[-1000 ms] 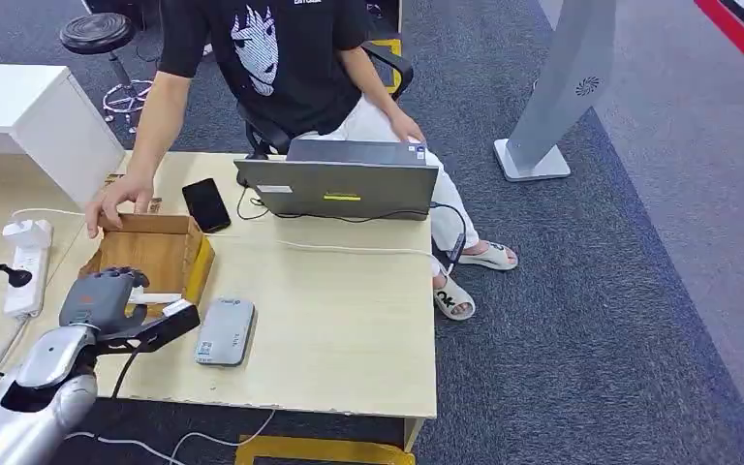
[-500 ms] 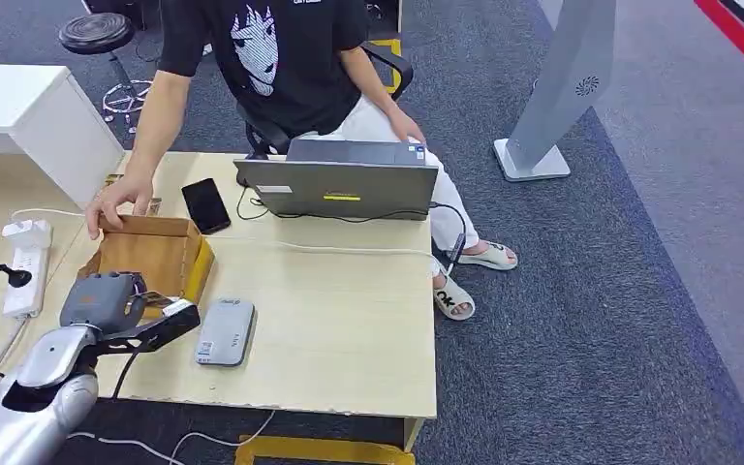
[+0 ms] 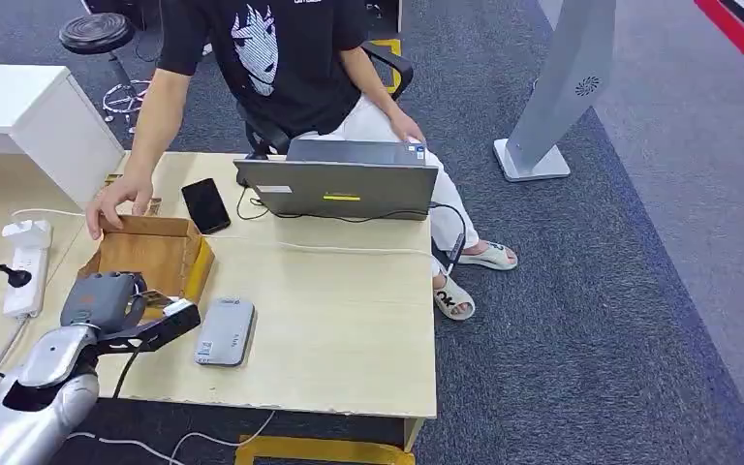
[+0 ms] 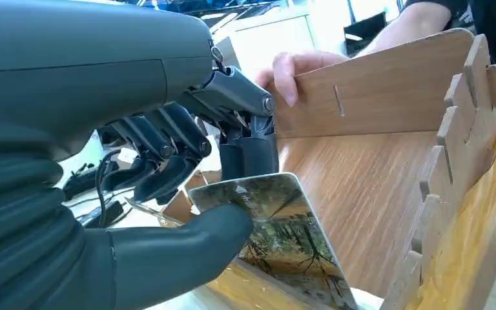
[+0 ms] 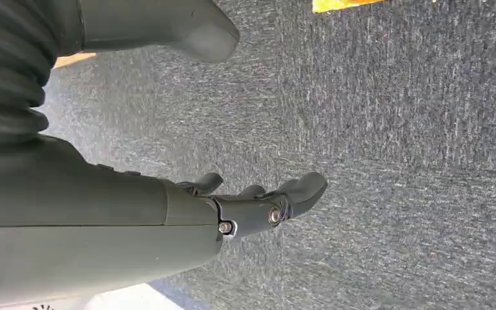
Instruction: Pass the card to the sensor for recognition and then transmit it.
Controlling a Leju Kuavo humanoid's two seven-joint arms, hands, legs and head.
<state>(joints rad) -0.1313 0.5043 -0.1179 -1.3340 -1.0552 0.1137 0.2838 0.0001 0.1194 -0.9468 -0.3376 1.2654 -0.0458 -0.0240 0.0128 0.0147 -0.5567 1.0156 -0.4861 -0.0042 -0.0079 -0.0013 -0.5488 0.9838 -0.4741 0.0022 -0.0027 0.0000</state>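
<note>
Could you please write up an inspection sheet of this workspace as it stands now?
Surface: light wooden table, mostly bare on the right.
Job's things: card pinched by the left hand at the wooden box; grey sensor flat beside it.
Clutter: laptop, black phone.
Hands: left holds the card; right hand hangs over carpet, holding nothing.
Cables: power strip with a plug; white cable across the table.
Surroundings: seated person, their hand on the box's rim.
</note>
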